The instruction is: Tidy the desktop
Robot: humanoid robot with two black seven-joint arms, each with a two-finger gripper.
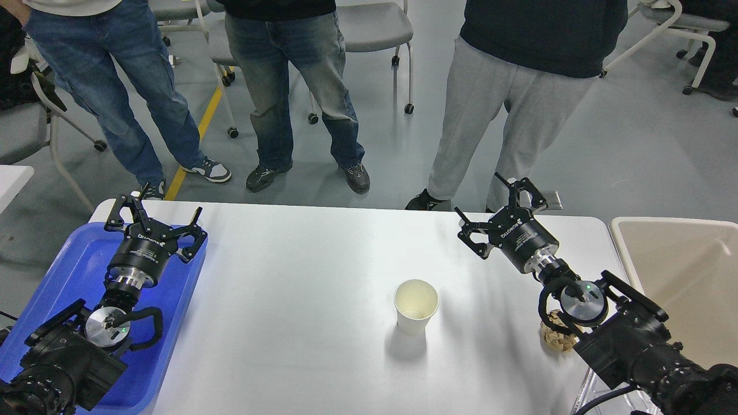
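The desktop (300,276) is a glossy white tabletop filling the middle of the head view. An empty white paper cup (415,306) stands upright on it, right of centre. A crumpled brownish paper wad (558,340) lies on the desktop, half hidden under my right arm. My left gripper (154,217) hovers open over the far end of the blue tray (63,271), holding nothing. My right gripper (499,212) is open above the far right part of the desktop, well beyond the cup, with nothing between its fingers.
A beige bin (680,276) stands against the desktop's right edge. Three people (519,86) stand just past the far edge, with wheeled chairs (375,29) behind them. Another white surface (11,178) shows at far left.
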